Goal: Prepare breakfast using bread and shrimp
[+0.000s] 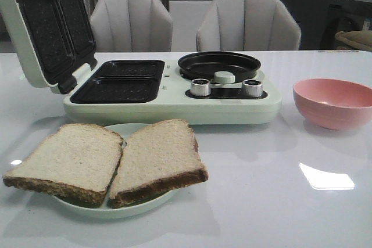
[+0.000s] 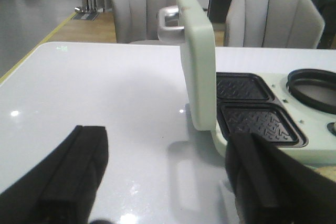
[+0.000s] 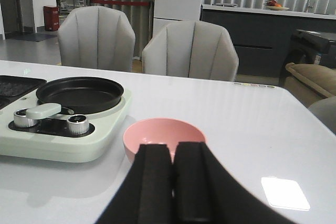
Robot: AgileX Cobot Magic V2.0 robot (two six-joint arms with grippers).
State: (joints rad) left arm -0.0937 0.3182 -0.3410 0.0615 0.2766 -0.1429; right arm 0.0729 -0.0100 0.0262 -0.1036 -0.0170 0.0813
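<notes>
Two slices of bread lie side by side on a pale green plate near the front edge of the tabletop, toward its left half; their inner edges touch and both overhang the plate's rim. Behind the plate, about mid-tabletop, sits a pale green breakfast maker. Its lid stands open and tilted back on the left, showing two dark waffle-patterned plates, and a round black pan rests on its right part behind two silver knobs, its pale green handle between them. A pink bowl stands on the tabletop to the right of the appliance, apart from it, close to the right edge. No shrimp can be seen; the inside of the bowl is only partly visible in the front view and in the right wrist view. In the left wrist view, the left gripper has its black fingers spread wide apart with nothing between them, hovering over bare tabletop beside the open lid. In the right wrist view, the right gripper has its fingers nearly closed, most likely on something small that can't be made out, with the pink bowl just beyond the tips. Two grey chairs stand behind the far edge of the tabletop.
</notes>
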